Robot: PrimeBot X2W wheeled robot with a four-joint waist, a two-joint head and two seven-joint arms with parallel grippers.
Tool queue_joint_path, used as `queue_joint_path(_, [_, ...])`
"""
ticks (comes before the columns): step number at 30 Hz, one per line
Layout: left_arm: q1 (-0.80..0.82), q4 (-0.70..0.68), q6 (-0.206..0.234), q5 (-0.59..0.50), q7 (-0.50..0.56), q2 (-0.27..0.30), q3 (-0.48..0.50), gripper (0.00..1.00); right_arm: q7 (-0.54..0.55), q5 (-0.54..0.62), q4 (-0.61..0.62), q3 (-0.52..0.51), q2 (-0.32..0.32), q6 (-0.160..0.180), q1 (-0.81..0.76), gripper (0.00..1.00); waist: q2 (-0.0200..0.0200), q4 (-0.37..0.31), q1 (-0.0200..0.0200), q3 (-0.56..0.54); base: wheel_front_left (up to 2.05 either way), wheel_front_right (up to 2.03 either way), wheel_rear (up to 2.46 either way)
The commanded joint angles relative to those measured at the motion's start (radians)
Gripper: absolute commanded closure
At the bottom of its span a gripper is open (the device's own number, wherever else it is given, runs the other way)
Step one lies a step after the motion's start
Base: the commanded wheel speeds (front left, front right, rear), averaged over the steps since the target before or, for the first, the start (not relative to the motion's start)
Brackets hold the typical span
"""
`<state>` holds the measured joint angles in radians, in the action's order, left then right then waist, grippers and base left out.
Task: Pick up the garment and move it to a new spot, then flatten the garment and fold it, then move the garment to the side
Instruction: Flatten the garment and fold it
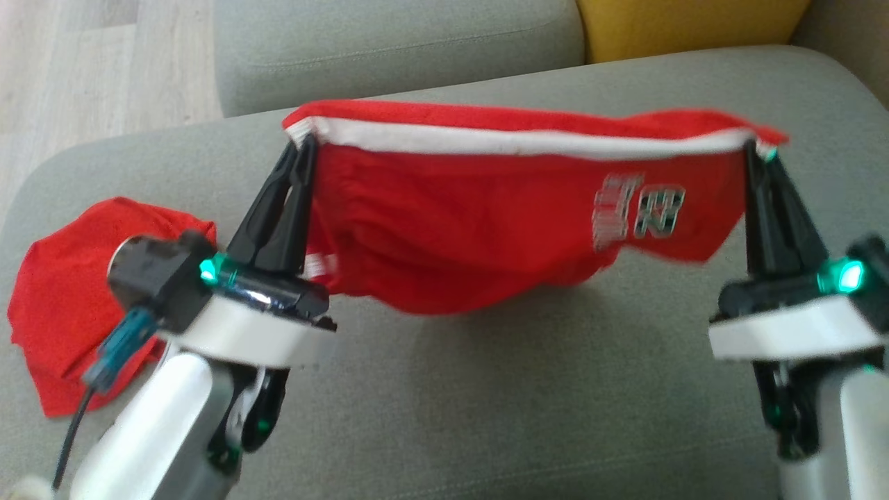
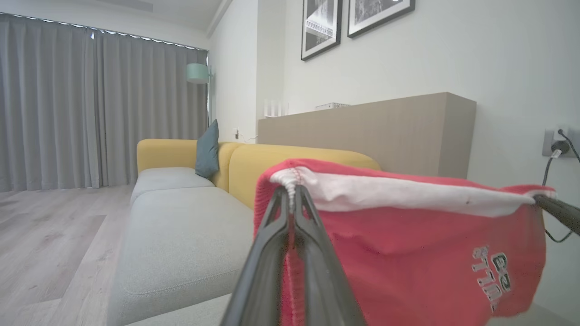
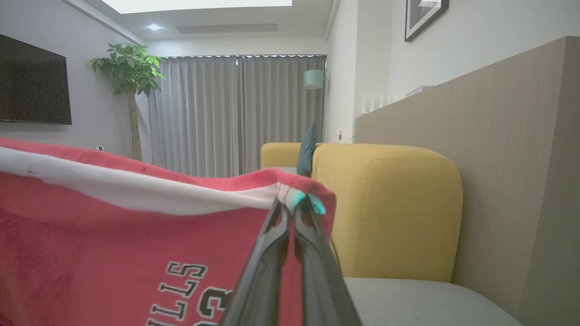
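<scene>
Garment (image 1: pixel 486 229), red cloth with white band: lifted, stretched above grey fabric seat cushion (image 1: pixel 486 417). Left gripper (image 1: pixel 303 147) and right gripper (image 1: pixel 751 149) each pinch one band corner. Pick-up done; laying down, flattening, folding and setting aside apparently remain.

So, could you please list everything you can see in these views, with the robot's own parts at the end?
garment: one, red with white band, hanging stretched between both grippers
red cloth: one, red, crumpled on the seat at the robot's left
sofa seat: one, grey, beneath the garment
backrest cushions: at least two, yellow, behind the seat
pillow: one, teal, against the backrest cushions
curtains: one set, grey, far wall
framed pictures: two, black-framed, on the wall
plant: one, green, beside the curtains
television: one, dark, wall-mounted
left gripper: one, dark, shut on the garment's left end
right gripper: one, dark, shut on its right end
</scene>
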<state>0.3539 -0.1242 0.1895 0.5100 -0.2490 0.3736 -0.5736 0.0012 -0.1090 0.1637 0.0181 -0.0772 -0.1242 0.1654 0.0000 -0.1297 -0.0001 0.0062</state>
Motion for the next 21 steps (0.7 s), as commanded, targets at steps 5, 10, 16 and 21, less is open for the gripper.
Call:
queue_joint_path(5, [-0.003, -0.181, 0.063, 0.007, 0.038, 0.070, 0.086, 1.00, 0.056, -0.002, 0.172, 0.011, 0.021, -0.007, -0.042, 1.00, 0.0000, 0.007, 0.0001, 0.014, 0.00, 0.00, 0.00])
queue_joint_path(10, [0.057, -0.200, 0.051, -0.011, 0.091, 0.101, 0.084, 1.00, 0.088, 0.003, 0.193, 0.033, 0.023, -0.007, 0.028, 1.00, 0.0000, 0.001, 0.0001, 0.059, 0.00, 0.00, 0.00])
queue_joint_path(16, [0.375, -0.010, -0.079, -0.019, 0.176, 0.118, 0.081, 1.00, 0.108, -0.029, -0.004, 0.055, -0.029, -0.007, 0.395, 1.00, 0.0000, -0.020, 0.0001, 0.232, 0.00, 0.00, 0.00])
queue_joint_path(21, [0.695, 0.275, -0.168, -0.029, 0.173, 0.081, 0.101, 1.00, 0.049, -0.042, -0.304, 0.056, -0.055, -0.007, 0.760, 1.00, 0.0000, -0.034, 0.0001, 0.357, 0.00, 0.00, 0.00])
